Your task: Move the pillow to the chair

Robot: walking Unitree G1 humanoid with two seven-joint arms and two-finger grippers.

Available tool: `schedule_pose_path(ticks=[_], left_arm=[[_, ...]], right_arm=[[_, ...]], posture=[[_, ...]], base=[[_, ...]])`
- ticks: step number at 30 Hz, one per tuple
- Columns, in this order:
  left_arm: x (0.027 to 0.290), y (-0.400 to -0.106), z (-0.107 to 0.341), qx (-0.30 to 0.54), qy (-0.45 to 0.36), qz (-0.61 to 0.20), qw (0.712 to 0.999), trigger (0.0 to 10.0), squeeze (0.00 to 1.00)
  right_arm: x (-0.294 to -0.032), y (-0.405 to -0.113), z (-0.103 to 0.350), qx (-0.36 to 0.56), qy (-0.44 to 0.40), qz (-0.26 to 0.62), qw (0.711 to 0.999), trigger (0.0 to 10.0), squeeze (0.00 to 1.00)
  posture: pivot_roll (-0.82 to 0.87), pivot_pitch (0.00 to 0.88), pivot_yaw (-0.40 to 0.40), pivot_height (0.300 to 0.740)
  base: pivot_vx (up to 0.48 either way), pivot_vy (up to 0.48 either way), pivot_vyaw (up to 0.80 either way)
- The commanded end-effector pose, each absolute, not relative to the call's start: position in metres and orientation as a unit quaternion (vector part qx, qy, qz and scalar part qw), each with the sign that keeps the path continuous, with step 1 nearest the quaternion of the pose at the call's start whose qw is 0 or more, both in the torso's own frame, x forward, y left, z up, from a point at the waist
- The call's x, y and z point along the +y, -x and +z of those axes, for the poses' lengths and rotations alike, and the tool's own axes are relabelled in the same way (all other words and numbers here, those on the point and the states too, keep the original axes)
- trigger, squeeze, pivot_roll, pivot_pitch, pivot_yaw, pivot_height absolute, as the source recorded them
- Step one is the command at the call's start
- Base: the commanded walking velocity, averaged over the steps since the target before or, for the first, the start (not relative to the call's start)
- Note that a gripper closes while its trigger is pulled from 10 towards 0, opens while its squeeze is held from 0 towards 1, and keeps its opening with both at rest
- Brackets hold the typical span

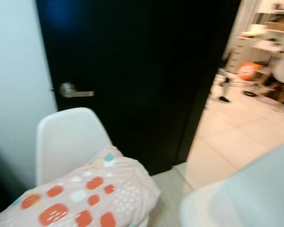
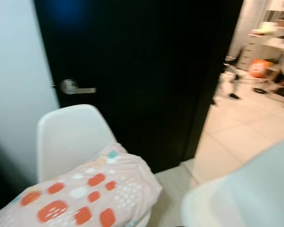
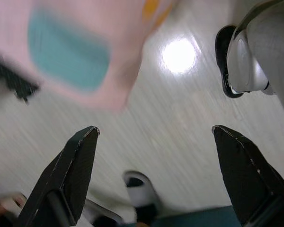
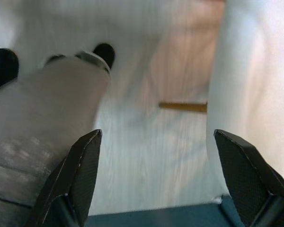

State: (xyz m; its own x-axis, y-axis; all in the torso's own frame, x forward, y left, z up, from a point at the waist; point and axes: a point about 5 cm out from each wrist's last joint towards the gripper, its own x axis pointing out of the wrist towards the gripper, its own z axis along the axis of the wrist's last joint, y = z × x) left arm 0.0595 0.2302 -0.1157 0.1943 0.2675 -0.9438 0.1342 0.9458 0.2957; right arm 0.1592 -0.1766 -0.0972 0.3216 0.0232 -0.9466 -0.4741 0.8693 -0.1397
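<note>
A pink pillow (image 1: 83, 196) with orange, white and teal patches lies on the seat of a white shell chair (image 1: 68, 139) at the lower left, in front of a black door. In the left wrist view the pillow's edge (image 3: 71, 52) hangs blurred above the pale wooden floor, and my left gripper (image 3: 156, 175) is open below it with nothing between its fingers. My right gripper (image 4: 156, 175) is open too, pointing down at the floor beside my grey leg (image 4: 42, 127) and a white surface (image 4: 255, 94).
A black door (image 1: 132, 71) with a silver lever handle (image 1: 73, 91) stands behind the chair. A second white chair (image 1: 246, 194) rises at the lower right. Through the doorway on the right lies a tiled floor (image 1: 232, 132) with shelves and clutter beyond.
</note>
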Motion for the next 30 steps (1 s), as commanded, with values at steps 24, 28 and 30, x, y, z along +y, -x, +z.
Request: schedule_pose_path(ticks=[24, 28, 30], left_arm=[[0.222, -0.083, -0.113, 0.6, -0.2, 0.017, 0.774, 10.0, 0.0], [0.222, -0.085, -0.112, 0.593, -0.206, 0.026, 0.778, 10.0, 0.0], [0.224, -0.089, -0.111, 0.581, -0.198, 0.046, 0.788, 10.0, 0.0]], right_arm=[[-0.178, -0.158, -0.097, 0.569, 0.247, 0.188, 0.761, 10.0, 0.0], [-0.179, -0.158, -0.097, 0.569, 0.248, 0.189, 0.76, 10.0, 0.0], [-0.179, -0.158, -0.097, 0.569, 0.251, 0.19, 0.759, 10.0, 0.0]], posture=[[0.1, 0.0, -0.073, 0.74], [0.1, 0.0, -0.077, 0.74], [0.11, 0.0, -0.078, 0.74]], base=[[0.0, 0.0, -0.78], [0.0, 0.0, -0.78], [0.0, 0.0, -0.78]])
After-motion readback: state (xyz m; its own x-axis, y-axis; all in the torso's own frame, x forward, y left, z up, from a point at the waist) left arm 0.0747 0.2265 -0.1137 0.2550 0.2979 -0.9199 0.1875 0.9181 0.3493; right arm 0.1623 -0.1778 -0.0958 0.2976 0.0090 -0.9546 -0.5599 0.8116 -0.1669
